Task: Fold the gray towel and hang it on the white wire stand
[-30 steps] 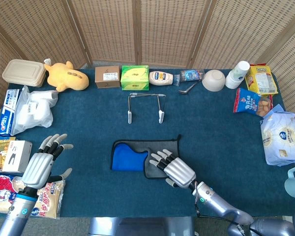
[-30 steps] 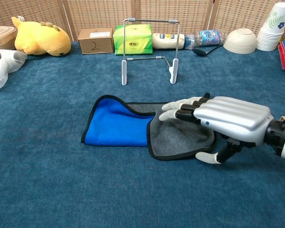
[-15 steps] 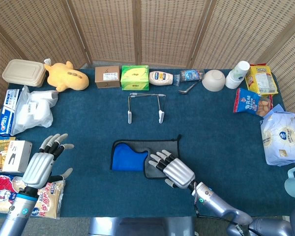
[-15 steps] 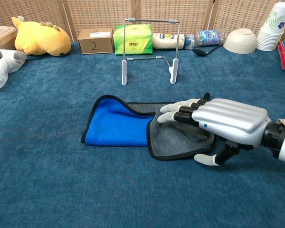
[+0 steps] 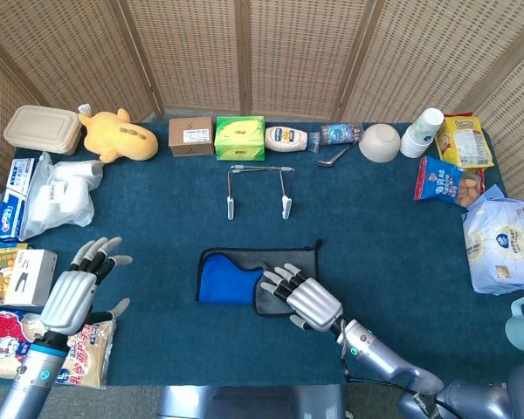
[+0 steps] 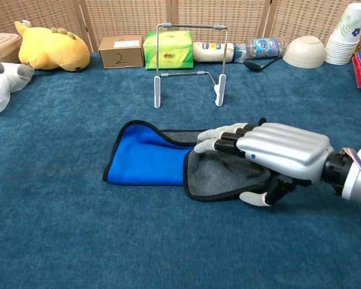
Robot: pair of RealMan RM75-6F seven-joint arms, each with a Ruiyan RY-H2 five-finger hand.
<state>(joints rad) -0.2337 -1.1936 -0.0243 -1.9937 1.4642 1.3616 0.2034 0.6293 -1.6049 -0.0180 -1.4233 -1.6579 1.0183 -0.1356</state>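
Since the frame a second before, the right hand [image 6: 277,158] had slid a little leftward across the gray towel [image 6: 219,174], carrying the folded gray flap with it so that it covered slightly more of the blue side [image 6: 145,161]. That hand lay palm-down on the flap, fingers [image 6: 219,136] stretched flat and close together, the thumb tucked at the flap's near edge; whether it pinched the cloth or only pressed it could not be told. The towel sat on the blue table [image 5: 384,227] near the middle of the near edge, partly folded, with the white wire stand [image 5: 258,190] upright and apart from it toward the far edge. The left hand [image 5: 74,292] hovered by the near left corner, fingers spread wide and holding nothing; only the head view showed it whole. The chest view alone made legible a "2" written on the brown cardboard box [image 6: 121,51] standing at the far edge beside a green tissue box [image 6: 168,49]; print on the other packs was too small to read. The head view alone showed the right edge's snack bags [image 5: 447,182] in full and a white sack [image 5: 499,245], and at the left edge a white box [image 5: 19,276] and red packets [image 5: 9,327]. Along the far edge stood a yellow plush toy [image 5: 116,136], a beige lidded container [image 5: 42,129], a white squeeze bottle [image 5: 288,138], a bowl [image 5: 379,141] and stacked paper cups [image 5: 423,131].
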